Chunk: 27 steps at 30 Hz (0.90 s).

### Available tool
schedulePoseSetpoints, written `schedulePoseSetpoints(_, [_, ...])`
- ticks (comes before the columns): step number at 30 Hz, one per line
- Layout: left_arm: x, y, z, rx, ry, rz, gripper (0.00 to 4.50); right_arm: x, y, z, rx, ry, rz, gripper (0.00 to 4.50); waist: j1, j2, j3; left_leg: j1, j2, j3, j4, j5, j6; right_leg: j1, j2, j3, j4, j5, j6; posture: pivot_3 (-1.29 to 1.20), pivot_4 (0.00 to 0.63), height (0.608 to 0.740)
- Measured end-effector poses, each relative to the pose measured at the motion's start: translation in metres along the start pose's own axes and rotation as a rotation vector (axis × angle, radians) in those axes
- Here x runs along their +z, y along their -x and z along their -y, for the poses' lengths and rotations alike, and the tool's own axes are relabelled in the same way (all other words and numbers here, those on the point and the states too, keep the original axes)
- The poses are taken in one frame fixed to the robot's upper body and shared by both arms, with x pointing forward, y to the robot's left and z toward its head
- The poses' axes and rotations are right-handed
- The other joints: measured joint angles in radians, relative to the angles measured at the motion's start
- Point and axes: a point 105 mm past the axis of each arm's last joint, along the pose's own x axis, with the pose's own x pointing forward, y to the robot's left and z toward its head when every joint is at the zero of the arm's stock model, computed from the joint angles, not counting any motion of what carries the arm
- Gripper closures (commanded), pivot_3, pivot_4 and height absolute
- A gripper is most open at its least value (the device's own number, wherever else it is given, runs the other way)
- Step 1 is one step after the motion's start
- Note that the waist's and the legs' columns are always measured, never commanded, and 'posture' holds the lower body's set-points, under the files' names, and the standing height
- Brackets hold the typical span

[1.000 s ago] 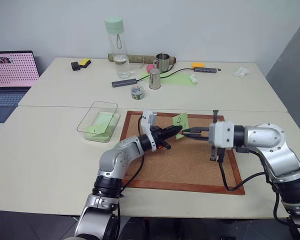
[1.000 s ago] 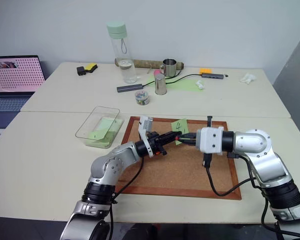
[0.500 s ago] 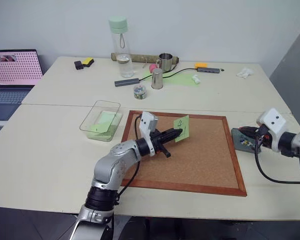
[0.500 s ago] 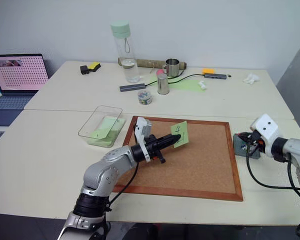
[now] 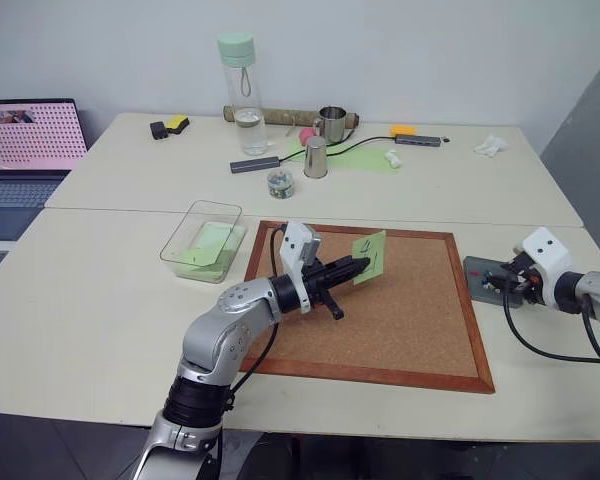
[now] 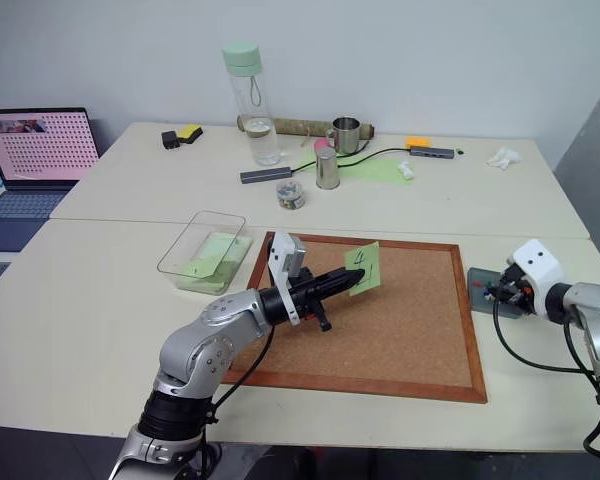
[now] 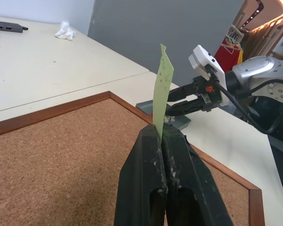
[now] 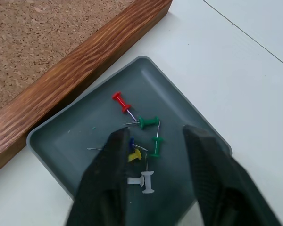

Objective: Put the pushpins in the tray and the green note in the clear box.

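note (image 5: 370,256) pinched upright in the clenched left gripper (image 5: 358,265) over the cork board (image 5: 400,320); pins (image 8: 141,136) lie in the tray (image 8: 75,129) under the released right gripper (image 8: 153,150). carry it far-left, lower well inside the box (image 5: 202,240) before releasing.

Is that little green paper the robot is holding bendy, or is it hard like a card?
Probably bendy. The green note is very thin seen edge-on, and the left claw pinches only its bottom edge. It stands up from the claw with a slight curl at its top, so it is likely very light. A quick swing might make it flap or fold.
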Motion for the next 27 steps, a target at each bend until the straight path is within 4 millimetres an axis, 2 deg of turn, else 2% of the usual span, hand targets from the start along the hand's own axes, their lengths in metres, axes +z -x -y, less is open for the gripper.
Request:
schedulePoseSetpoints(3, [0.002,0.001,0.0,0.009,-0.013,0.004,4.5,0.006,0.001,0.0,0.008,0.001,0.018,1.28,-0.001,0.0,0.0,0.0,0.0,0.0,0.0,0.0,0.0,0.0,0.0,0.0,0.0,0.0,0.0,0.0,0.15,0.74])
schedulePoseSetpoints(6, [0.015,0.01,-0.008,0.076,-0.052,0.039,4.5,0.026,0.008,-0.004,0.046,0.056,0.094,0.66,-0.002,0.001,0.001,0.0,0.0,0.0,0.0,0.0,0.0,0.0,0.0,0.0,0.0,0.0,0.0,0.0,0.15,0.74])
schedulePoseSetpoints(9, [0.034,0.034,-0.024,0.192,-0.131,0.066,4.5,0.062,0.029,-0.01,0.115,0.151,0.239,0.66,-0.005,0.002,0.001,0.0,0.0,0.0,0.0,0.0,0.0,0.0,0.0,0.0,0.0,0.0,0.0,0.0,0.15,0.74])
schedulePoseSetpoints(11, [0.042,0.054,-0.032,0.265,-0.183,0.058,4.5,0.089,0.043,-0.027,0.212,0.209,0.359,0.66,-0.008,0.002,0.001,0.0,0.001,-0.001,0.0,0.0,0.0,0.0,0.001,-0.001,0.0,0.0,0.0,0.0,0.15,0.74])
schedulePoseSetpoints(14, [0.052,0.075,-0.041,0.356,-0.242,0.041,4.5,0.118,0.056,-0.053,0.35,0.258,0.468,0.66,-0.006,0.002,0.001,0.0,0.0,-0.001,0.0,-0.001,0.002,0.0,0.0,-0.001,0.0,0.0,0.001,0.0,0.15,0.74])
schedulePoseSetpoints(16, [0.059,0.093,-0.054,0.46,-0.295,0.023,4.5,0.141,0.068,-0.068,0.434,0.283,0.539,0.66,-0.005,0.002,0.002,0.0,0.0,-0.002,0.001,-0.001,0.002,0.0,0.0,-0.001,0.0,0.0,0.001,0.0,0.15,0.74])
schedulePoseSetpoints(19, [0.075,0.117,-0.074,0.622,-0.368,0.028,4.5,0.169,0.082,-0.081,0.498,0.33,0.617,0.66,-0.001,0.002,0.002,0.0,0.0,-0.002,0.0,-0.001,0.002,0.0,0.0,-0.002,-0.001,0.0,0.0,0.0,0.15,0.74])
schedulePoseSetpoints(23, [0.091,0.142,-0.1,0.803,-0.43,0.021,4.5,0.176,0.078,-0.095,0.566,0.326,0.627,0.66,0.005,0.001,0.002,-0.002,0.0,-0.004,0.0,-0.001,0.002,0.0,-0.001,-0.003,-0.002,0.0,0.0,0.0,0.15,0.74])
schedulePoseSetpoints(27, [0.092,0.154,-0.118,0.908,-0.444,-0.014,4.5,0.174,0.073,-0.101,0.601,0.31,0.615,0.66,0.005,0.001,0.002,-0.008,-0.001,-0.004,0.001,0.0,0.0,-0.006,-0.002,-0.004,-0.002,0.001,0.001,0.0,0.15,0.74])
